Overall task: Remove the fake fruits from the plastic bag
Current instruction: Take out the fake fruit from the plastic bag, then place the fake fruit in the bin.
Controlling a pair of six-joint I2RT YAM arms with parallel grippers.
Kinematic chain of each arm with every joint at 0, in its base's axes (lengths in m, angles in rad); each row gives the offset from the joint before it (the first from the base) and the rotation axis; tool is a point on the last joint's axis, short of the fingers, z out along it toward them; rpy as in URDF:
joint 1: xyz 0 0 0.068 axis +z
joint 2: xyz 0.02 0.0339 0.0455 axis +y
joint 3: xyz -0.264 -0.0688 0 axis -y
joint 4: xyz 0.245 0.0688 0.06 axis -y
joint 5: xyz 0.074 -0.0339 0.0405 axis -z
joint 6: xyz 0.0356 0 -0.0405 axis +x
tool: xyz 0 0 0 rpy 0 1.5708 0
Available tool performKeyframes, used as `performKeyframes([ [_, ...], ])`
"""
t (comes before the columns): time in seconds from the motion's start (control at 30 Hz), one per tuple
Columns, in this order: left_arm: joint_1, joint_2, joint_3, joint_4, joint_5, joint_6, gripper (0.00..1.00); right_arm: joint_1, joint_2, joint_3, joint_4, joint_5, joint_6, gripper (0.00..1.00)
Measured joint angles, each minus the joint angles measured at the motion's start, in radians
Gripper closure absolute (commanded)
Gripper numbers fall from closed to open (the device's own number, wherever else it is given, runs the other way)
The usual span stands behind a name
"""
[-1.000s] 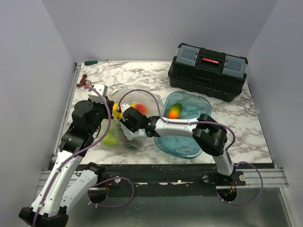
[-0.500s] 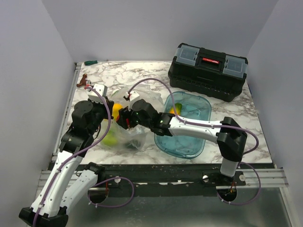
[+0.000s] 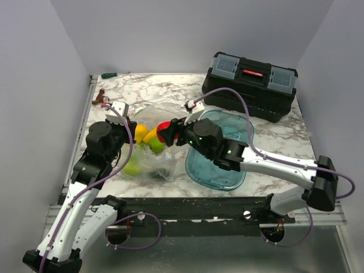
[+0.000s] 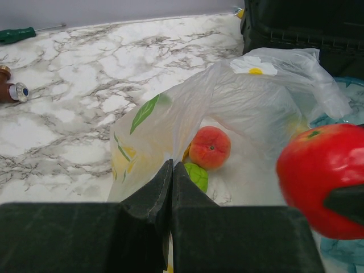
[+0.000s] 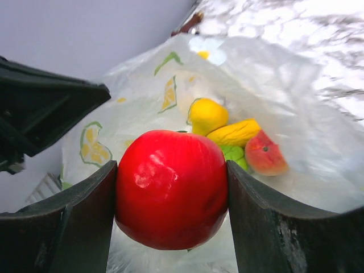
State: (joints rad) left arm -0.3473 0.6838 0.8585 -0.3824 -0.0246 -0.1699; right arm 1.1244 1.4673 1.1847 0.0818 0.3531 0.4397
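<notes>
Extraction step. Your right gripper (image 5: 172, 176) clamps the red apple (image 3: 165, 129) just above the plastic bag (image 4: 239, 99); left gripper (image 4: 172, 170) is pinched shut on the bag's edge. Next, likely: carry the apple to the blue tray (image 3: 219, 173), release. Inside wait peach (image 4: 209, 147) and lime (image 4: 197, 176).

Top cam high at near edge, looks down on table (image 3: 159, 91), wrist cams close-up, both share plastic bag (image 4: 239, 96)

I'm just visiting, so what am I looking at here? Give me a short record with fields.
Right gripper: shut on red apple, held over the bag
Left gripper: shut on plastic bag edge
Inside bag: peach, lime, lemon, banana
Nearby: blue tray, black toolbox
</notes>
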Motion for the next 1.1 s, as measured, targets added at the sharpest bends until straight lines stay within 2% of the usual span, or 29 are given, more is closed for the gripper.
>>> performKeyframes([
  [0.33, 0.000, 0.002, -0.001, -0.001, 0.004, -0.004, 1.00, -0.018, -0.343, -0.221, -0.062, 0.321, 0.001, 0.94],
  [0.47, 0.000, 0.002, -0.001, 0.000, 0.018, -0.003, 1.00, -0.080, -0.425, -0.336, -0.145, 0.420, 0.009, 0.95],
  [0.57, 0.000, 0.005, -0.001, -0.001, 0.030, -0.003, 1.00, -0.169, -0.443, -0.409, -0.191, 0.433, 0.031, 0.99],
  [0.7, 0.000, 0.006, -0.001, 0.000, 0.045, -0.003, 1.00, -0.332, -0.399, -0.467, -0.208, 0.389, 0.068, 0.99],
  [0.8, 0.000, 0.008, -0.001, -0.001, 0.055, -0.003, 1.00, -0.425, -0.293, -0.465, -0.209, 0.364, 0.098, 0.99],
  [1.1, 0.000, 0.020, -0.003, 0.000, 0.079, -0.003, 1.00, -0.513, -0.012, -0.375, -0.180, 0.287, 0.109, 0.99],
])
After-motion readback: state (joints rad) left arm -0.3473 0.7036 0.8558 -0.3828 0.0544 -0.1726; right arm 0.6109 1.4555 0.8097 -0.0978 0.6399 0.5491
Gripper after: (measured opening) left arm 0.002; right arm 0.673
